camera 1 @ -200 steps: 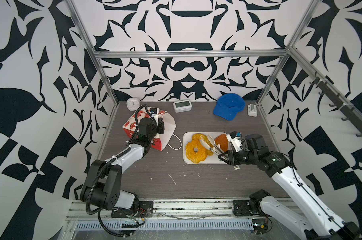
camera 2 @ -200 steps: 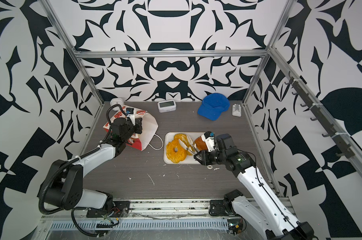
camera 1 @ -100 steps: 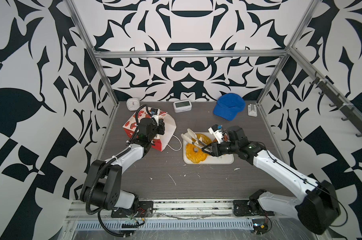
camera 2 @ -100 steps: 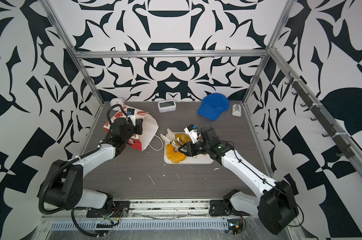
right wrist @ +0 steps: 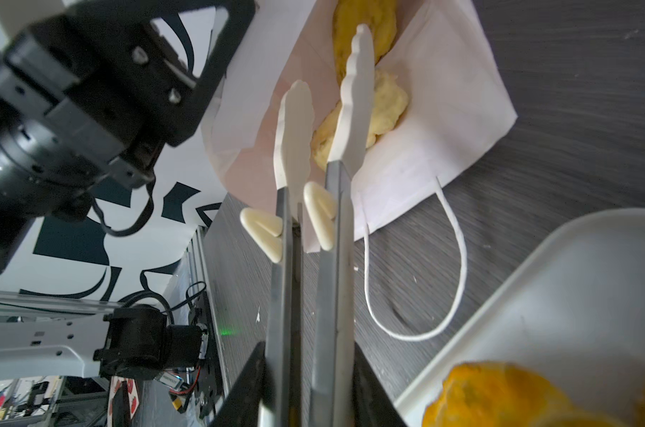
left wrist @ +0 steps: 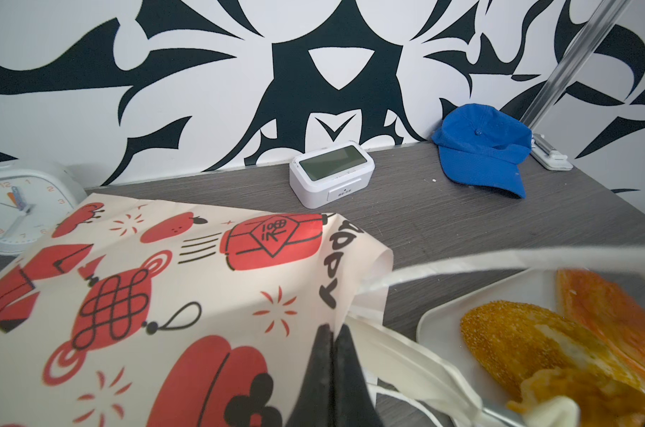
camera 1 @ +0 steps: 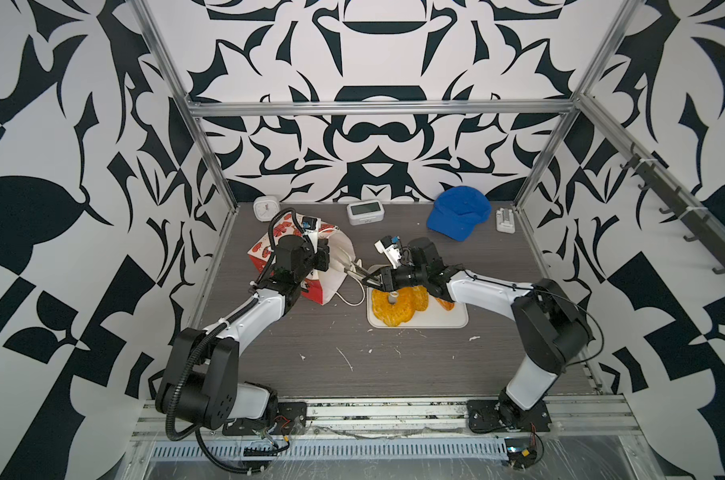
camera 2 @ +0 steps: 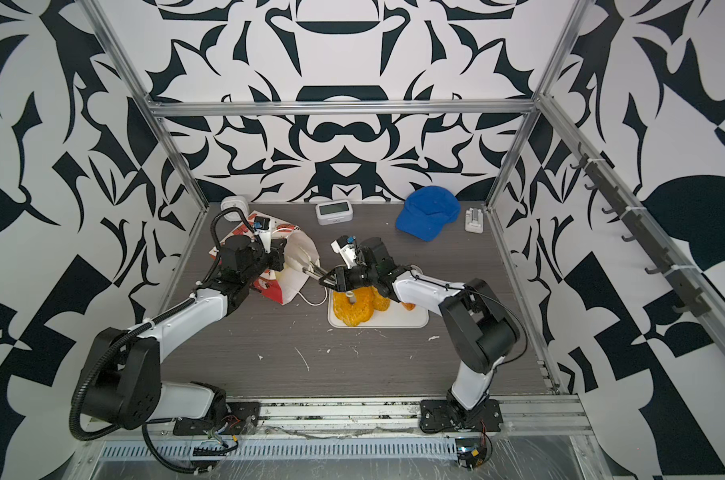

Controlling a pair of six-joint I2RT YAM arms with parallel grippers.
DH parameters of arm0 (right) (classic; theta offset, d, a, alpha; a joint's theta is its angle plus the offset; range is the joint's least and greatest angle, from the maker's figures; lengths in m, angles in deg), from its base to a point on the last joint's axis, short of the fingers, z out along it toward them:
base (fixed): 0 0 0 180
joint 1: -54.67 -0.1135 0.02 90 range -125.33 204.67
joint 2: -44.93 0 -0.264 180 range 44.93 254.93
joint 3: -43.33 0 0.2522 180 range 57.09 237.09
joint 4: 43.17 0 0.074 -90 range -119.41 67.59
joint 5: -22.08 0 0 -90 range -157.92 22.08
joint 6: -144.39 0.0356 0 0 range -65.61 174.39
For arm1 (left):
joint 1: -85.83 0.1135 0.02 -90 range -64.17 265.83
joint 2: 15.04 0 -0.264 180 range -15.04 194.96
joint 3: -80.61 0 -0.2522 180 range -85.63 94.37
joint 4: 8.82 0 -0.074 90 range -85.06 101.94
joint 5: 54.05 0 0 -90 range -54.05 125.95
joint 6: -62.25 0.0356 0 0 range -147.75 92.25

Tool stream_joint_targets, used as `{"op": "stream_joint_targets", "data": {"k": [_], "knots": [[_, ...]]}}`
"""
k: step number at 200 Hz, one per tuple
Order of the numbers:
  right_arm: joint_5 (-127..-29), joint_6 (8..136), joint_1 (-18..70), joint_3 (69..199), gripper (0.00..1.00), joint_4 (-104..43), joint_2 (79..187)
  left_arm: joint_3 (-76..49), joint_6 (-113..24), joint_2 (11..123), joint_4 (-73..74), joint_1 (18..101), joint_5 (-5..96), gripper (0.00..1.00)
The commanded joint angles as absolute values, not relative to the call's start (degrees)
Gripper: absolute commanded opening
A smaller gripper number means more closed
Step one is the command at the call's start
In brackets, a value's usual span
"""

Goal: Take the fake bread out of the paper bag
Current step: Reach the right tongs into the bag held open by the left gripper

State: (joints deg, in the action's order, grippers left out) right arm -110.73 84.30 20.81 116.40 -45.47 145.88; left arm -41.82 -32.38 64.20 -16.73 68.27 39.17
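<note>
Tongs (right wrist: 335, 281) reach into paper bag (left wrist: 173, 281) — left pincer (left wrist: 333, 336) pinching it.

Bagged bread (right wrist: 389, 103) half behind tongs (right wrist: 333, 258)

- The paper bag (camera 1: 339, 266), red and white with cartoon prints, lies on its side, its plain white mouth open toward the white tray (camera 1: 435, 323).
- Yellow pieces of fake bread (right wrist: 387, 103) sit just inside the mouth.
- A golden ring (camera 1: 383, 311), an oval loaf (left wrist: 516, 344) and an orange wedge (left wrist: 601, 307) lie on the tray.
</note>
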Motion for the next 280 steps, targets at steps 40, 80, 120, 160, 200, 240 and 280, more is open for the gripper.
{"op": "stream_joint_targets", "data": {"k": [40, 80, 120, 160, 200, 240, 280], "knots": [[-116.03, 88.62, 20.57, 120.11, 0.36, -55.87, 149.41, -40.5, -32.17, 62.39, -16.03, 68.55, 40.18, 0.0], [-117.84, 93.69, 20.55, 120.02, 0.38, -61.59, 152.16, -40.88, -32.23, 62.3, -16.01, 68.59, 40.43, 0.0], [-118.46, 95.24, 20.47, 120.28, 0.38, -62.88, 153.89, -41.16, -32.24, 62.13, -16.2, 68.59, 40.42, 0.0], [-119.23, 95.37, 20.23, 122.16, 0.39, -60.47, 155.94, -41.4, -32.25, 62.3, -16.68, 68.59, 40.49, 0.0], [-119.86, 95.87, 19.95, 123.55, 0.39, -58.29, 157.41, -41.53, -32.21, 62.41, -17.12, 68.58, 40.51, 0.0], [-119.17, 95.28, 19.9, 122.94, 0.4, -56.8, 156.75, -41.59, -32.15, 62.48, -17.21, 68.61, 40.49, 0.0], [-117.89, 93.82, 19.89, 122.9, 0.4, -54.55, 156.18, -41.56, -32.15, 62.73, -17.51, 68.6, 40.53, 0.0]]}}
